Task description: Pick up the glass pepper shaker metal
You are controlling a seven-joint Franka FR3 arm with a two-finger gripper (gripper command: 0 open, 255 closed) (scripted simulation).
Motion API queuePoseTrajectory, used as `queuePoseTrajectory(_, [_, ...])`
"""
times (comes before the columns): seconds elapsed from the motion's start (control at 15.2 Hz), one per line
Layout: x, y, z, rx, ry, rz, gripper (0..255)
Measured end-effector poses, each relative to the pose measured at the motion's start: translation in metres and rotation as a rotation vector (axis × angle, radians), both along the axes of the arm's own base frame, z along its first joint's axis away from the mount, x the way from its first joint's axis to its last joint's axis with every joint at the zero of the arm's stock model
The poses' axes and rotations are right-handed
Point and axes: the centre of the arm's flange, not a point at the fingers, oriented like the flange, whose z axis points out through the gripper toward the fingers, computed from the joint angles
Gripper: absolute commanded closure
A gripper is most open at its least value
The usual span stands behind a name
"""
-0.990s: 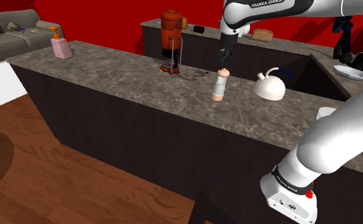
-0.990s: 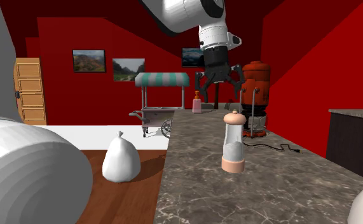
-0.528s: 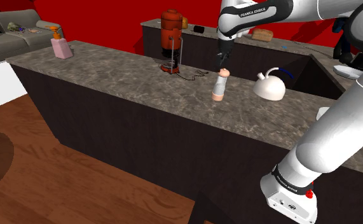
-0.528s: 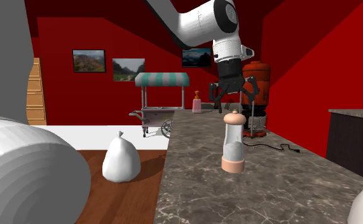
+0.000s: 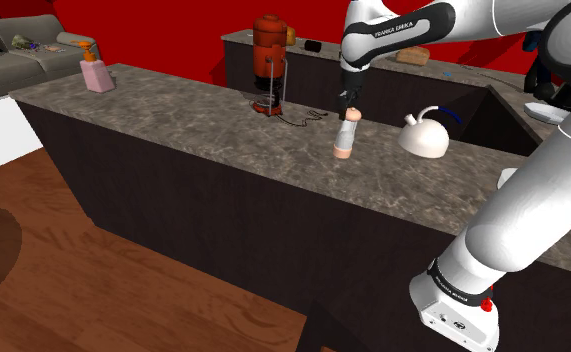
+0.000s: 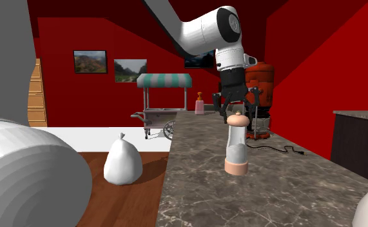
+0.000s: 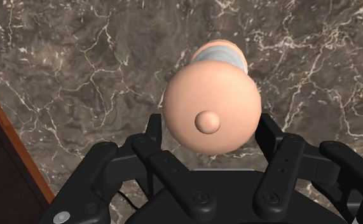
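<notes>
The pepper shaker (image 5: 346,135), peach-capped, stands upright on the dark marbled tabletop (image 5: 173,110). The tool (image 6: 237,109) hovers at its cap, fingers wide apart, clasping nothing. In the shoulder view a white kettle (image 5: 423,136) sits at the shaker's 3 o'clock.

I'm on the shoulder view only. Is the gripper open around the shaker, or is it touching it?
Observer: It is open. In the wrist view the gripper has one finger on each side of the cap of the shaker, and neither touches it.
Operator: How low are the fingertips?
Observer: In the second exterior view they are about level with the cap, above the clear body.
Operator: Is it centred?
Observer: Roughly. In the wrist view the cap's knob sits about midway between the fingers.
</notes>
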Motion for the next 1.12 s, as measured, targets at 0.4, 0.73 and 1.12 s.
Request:
queuePoseTrajectory(0.4, [0.000,0.000,0.000,0.000,0.000,0.000,255])
queuePoseTrajectory(0.73, [0.001,0.000,0.010,0.000,0.001,0.000,255])
queuePoseTrajectory(1.12, [0.001,0.000,0.042,0.000,0.001,0.000,255])
